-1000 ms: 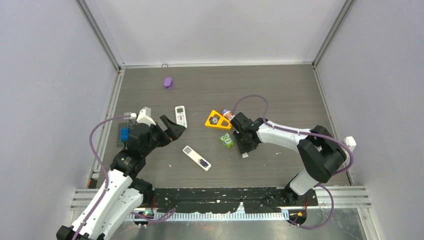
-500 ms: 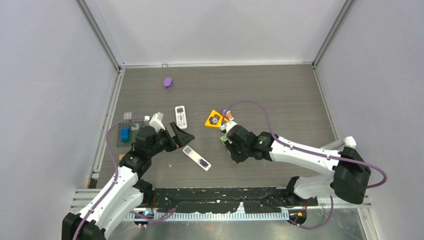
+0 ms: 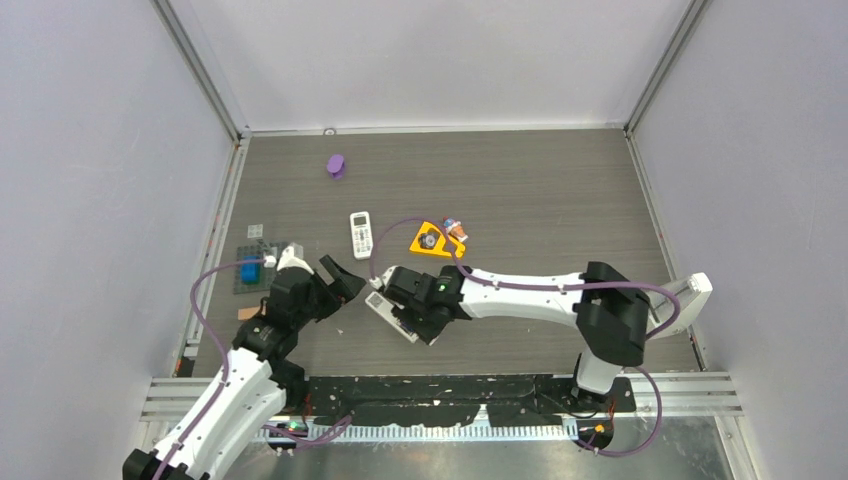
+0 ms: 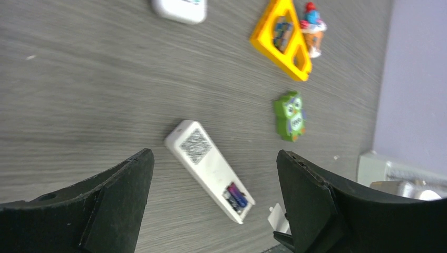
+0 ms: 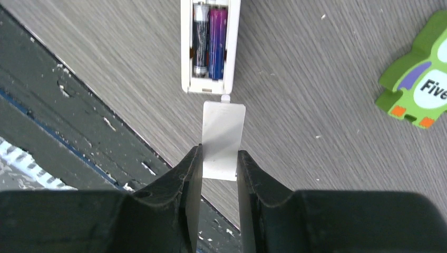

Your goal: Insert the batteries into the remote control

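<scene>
The white remote control (image 4: 208, 161) lies back-up on the table, its battery bay open at the near end. A dark battery (image 5: 200, 39) and a purple battery (image 5: 217, 39) sit side by side in that bay. My right gripper (image 5: 219, 163) is shut on the thin white battery cover (image 5: 223, 134), held just short of the remote's open end (image 5: 210, 84). In the top view the right gripper (image 3: 420, 325) covers part of the remote (image 3: 378, 303). My left gripper (image 3: 345, 283) hovers open just left of the remote, nothing between its fingers (image 4: 121, 184).
A second white remote (image 3: 360, 233) lies farther back, with a yellow triangle toy (image 3: 428, 240) and a small figure (image 3: 455, 230) to its right. A green owl block (image 5: 419, 95) sits right of the remote. A purple object (image 3: 336, 165) is at the back, a blue block (image 3: 250, 268) far left.
My right arm swung left from beside the owl block to the remote's open end, carrying the cover. My left gripper came down and narrowed slightly.
</scene>
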{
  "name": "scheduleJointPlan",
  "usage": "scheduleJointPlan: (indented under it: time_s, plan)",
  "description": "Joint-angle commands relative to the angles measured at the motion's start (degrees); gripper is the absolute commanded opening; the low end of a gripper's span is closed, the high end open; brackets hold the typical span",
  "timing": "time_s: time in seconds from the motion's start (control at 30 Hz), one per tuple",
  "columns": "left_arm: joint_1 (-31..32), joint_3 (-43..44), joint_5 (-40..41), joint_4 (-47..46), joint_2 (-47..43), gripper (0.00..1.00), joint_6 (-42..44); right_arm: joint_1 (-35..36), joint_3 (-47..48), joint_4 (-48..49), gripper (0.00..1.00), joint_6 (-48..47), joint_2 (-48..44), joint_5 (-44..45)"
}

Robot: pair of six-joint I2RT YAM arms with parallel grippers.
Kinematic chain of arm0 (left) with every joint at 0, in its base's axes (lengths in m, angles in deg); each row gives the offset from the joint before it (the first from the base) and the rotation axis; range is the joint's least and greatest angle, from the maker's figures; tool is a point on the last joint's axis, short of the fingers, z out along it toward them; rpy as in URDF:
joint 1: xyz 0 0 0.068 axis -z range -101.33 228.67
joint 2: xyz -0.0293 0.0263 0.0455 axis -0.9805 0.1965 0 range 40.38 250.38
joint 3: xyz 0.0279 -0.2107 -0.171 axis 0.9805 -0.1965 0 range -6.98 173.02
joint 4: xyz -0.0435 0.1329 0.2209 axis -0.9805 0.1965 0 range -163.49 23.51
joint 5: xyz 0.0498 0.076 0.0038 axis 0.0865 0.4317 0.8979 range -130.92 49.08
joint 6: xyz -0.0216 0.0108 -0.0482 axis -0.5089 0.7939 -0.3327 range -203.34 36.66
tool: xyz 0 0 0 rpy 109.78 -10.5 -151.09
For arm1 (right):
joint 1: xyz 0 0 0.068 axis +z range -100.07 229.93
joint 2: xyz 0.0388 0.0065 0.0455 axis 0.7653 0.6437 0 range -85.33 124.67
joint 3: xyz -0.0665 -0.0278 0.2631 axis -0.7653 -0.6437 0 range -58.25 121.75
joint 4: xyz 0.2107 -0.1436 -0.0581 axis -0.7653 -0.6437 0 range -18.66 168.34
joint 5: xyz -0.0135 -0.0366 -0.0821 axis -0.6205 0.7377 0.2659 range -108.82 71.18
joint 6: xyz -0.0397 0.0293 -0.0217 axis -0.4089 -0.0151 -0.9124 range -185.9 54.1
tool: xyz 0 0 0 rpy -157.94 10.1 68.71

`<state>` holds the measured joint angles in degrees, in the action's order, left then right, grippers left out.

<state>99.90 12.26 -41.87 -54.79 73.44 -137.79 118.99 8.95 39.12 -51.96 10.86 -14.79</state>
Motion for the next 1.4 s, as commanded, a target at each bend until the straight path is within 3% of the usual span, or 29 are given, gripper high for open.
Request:
scheduleJointPlan:
  time_s: [0.0, 0.3, 0.53, 1.37]
  plan:
    - [-0.7, 0.2, 9.1, 5.9, -2.6, 0.86, -2.4, 0.8, 6.8, -2.8, 0.24, -0.1, 3.6, -0.9]
    - [-0.9, 0.5, 18.5, 13.7, -12.3, 0.74, -5.6, 1.4, 10.0, -3.1, 0.24, -1.1, 8.8, 0.4]
    - [-0.9, -0.2, 21.9, 16.5, -18.5, 0.72, -6.8, 1.4, 12.0, -2.5, 0.24, -2.2, 11.7, 2.0]
    - [-0.9, 0.0, 21.3, 16.0, -17.3, 0.72, -5.7, 1.3, 15.9, -2.2, 0.33, -2.3, 15.6, 5.9]
